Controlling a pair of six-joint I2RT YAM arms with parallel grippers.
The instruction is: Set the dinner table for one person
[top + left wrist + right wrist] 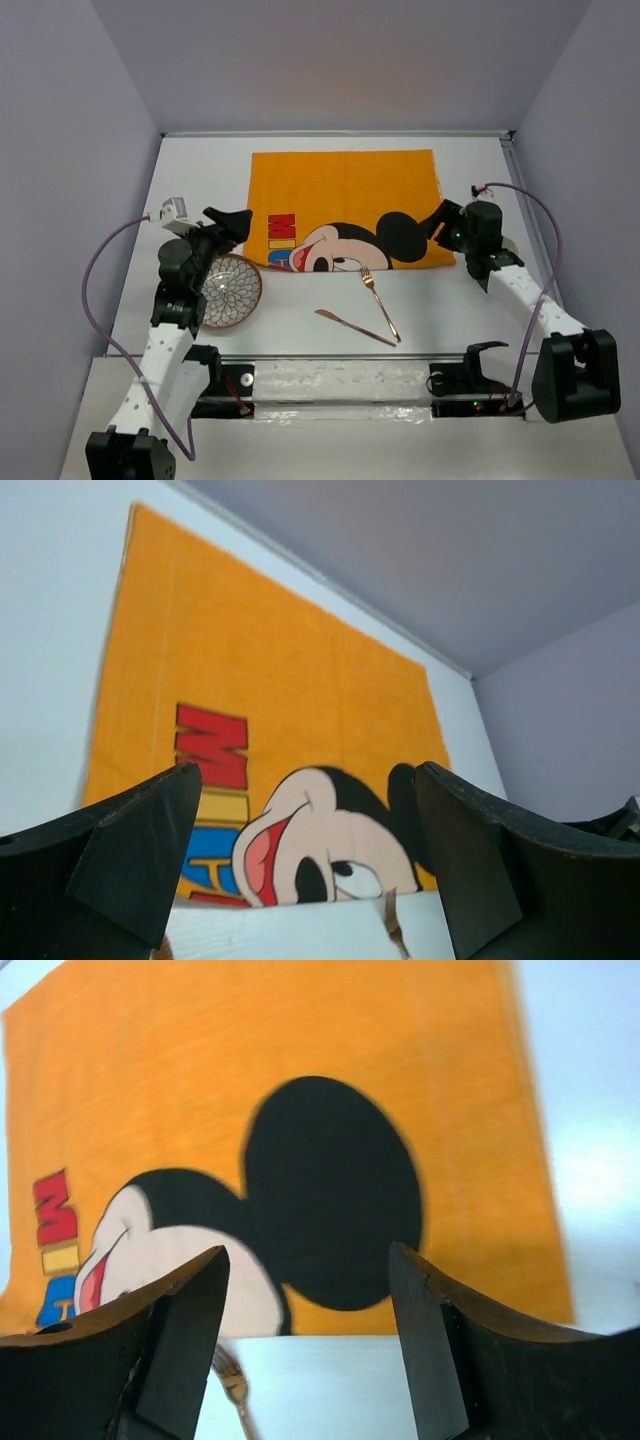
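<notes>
- My left arm (165,345) comes up from the near left corner of the dinner table (200,170). It bends at the top and leans in toward the middle.
- The left gripper (310,820) points at the near left corner of the orange mat (345,200). Its two fingers are spread wide, and there is nothing between them.
- A round plate (235,295) with a flower pattern lies on the white table. It sits just beside my left arm, and the arm hides part of it.
- The mat lies flat in the middle of the table, toward the far side. It has a cartoon mouse on it.
- A knife (355,327) and a fork (380,303) lie on the bare table near the mat's near edge. The fork's tip is close to the mat.
- My right arm (525,295) comes up from the near right corner and reaches in to the left.
- The right gripper (310,1280) is at the mat's near right corner. Its fingers are apart and hold nothing.
</notes>
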